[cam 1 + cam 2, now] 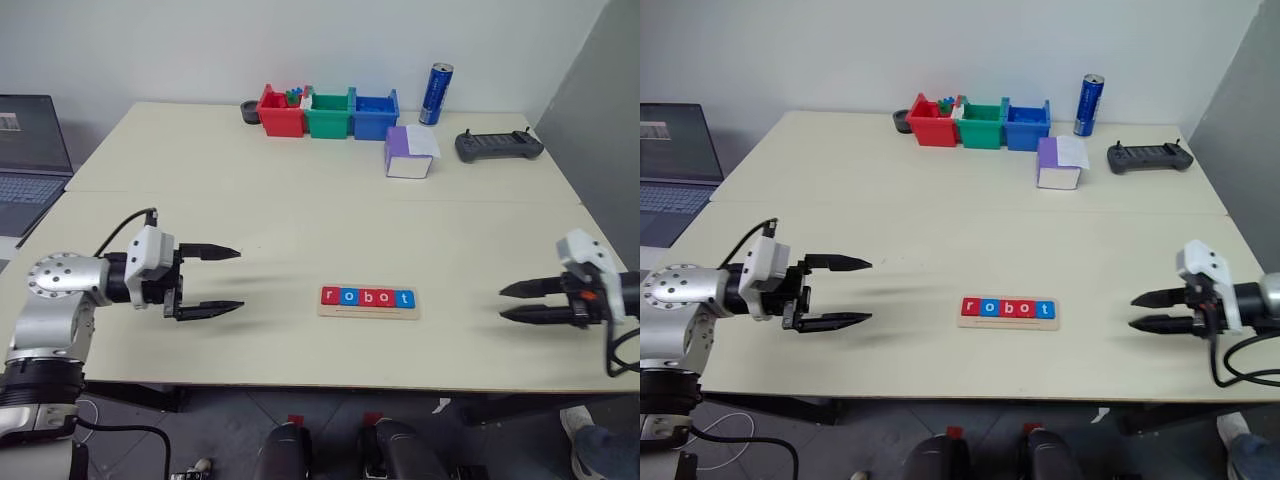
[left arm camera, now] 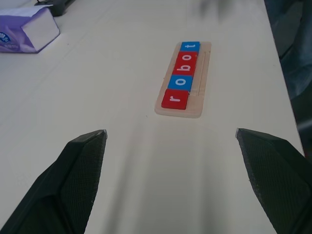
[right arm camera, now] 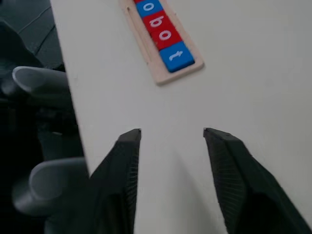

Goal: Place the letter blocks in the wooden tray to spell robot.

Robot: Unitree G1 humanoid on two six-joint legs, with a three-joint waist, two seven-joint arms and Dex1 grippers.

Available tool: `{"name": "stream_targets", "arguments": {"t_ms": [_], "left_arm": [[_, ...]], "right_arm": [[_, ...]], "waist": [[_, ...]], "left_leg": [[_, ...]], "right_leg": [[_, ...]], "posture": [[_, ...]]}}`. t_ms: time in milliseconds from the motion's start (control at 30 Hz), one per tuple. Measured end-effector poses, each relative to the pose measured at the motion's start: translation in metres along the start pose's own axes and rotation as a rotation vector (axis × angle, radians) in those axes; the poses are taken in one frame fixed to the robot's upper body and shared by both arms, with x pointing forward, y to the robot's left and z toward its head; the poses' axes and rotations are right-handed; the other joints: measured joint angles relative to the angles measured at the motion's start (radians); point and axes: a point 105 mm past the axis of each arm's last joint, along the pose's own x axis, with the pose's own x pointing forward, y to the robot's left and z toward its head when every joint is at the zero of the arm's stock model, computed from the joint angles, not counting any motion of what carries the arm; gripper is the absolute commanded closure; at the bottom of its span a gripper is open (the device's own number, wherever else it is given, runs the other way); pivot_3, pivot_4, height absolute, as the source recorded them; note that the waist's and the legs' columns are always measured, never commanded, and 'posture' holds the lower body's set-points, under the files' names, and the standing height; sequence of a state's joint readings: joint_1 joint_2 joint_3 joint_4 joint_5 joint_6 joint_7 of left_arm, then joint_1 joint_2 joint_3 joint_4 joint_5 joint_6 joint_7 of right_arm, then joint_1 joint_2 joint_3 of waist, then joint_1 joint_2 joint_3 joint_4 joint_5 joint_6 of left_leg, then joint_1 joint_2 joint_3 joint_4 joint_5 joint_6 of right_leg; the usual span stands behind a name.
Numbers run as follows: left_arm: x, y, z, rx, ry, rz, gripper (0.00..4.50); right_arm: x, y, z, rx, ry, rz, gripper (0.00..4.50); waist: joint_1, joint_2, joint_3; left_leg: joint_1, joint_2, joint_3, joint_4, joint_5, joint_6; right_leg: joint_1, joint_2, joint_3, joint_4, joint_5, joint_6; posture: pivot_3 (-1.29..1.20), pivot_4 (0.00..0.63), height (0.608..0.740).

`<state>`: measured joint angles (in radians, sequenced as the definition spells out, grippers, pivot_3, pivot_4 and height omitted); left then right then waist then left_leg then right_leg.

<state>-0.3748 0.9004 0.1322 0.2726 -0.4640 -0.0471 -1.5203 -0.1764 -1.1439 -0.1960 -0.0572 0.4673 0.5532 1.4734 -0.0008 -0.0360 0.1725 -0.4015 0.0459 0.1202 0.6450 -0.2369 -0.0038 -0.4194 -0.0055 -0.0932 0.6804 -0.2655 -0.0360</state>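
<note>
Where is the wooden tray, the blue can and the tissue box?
wooden tray (image 1: 368, 312), left eye view, on its bare front edge below the letters.
blue can (image 1: 436, 94), left eye view, on the middle of its side.
tissue box (image 1: 408, 159), left eye view, on its purple front face.

Pale wood tray (image 1: 368, 311); glossy plastic blocks (image 1: 367, 297); matt table (image 1: 300, 210).

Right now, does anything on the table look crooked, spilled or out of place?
Nothing stands out. The five letter blocks sit in a straight row in the wooden tray, reading robot. Both hands, left and right, are open, empty and apart from it. The bins, tissue box and can stand upright at the back.
</note>
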Motion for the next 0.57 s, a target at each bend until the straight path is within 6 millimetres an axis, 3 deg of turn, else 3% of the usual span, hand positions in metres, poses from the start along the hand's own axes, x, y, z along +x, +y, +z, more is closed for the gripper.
{"name": "stream_targets", "arguments": {"t_ms": [133,333,567], "left_arm": [[-0.009,-0.001,0.009,0.014,-0.005,-0.002,0.0],[-0.012,-0.003,0.007,0.015,0.005,0.006,0.0],[-0.008,-0.006,0.008,0.043,-0.007,0.001,0.0]], "right_arm": [[-0.019,-0.002,-0.003,0.007,0.011,-0.031,0.06],[-0.027,-0.013,0.0,-0.038,-0.015,-0.069,0.06],[-0.021,-0.02,-0.002,-0.068,-0.01,-0.065,0.06]], "waist": [[-0.003,0.0,0.0],[-0.001,0.0,0.0],[0.001,0.0,0.0]], "left_leg": [[0.001,0.001,0.0,0.0,0.0,0.0],[0.001,0.0,0.0,0.0,0.0,0.0],[0.0,0.0,0.001,0.0,0.0,0.0]], "right_leg": [[0.0,0.001,0.0,0.001,0.0,0.0],[0.0,0.0,0.001,0.001,0.0,0.0],[0.0,0.0,0.0,0.0,0.0,0.0]], "posture": [[0.0,0.15,0.74],[0.0,0.15,0.74],[0.0,0.15,0.74]]}}
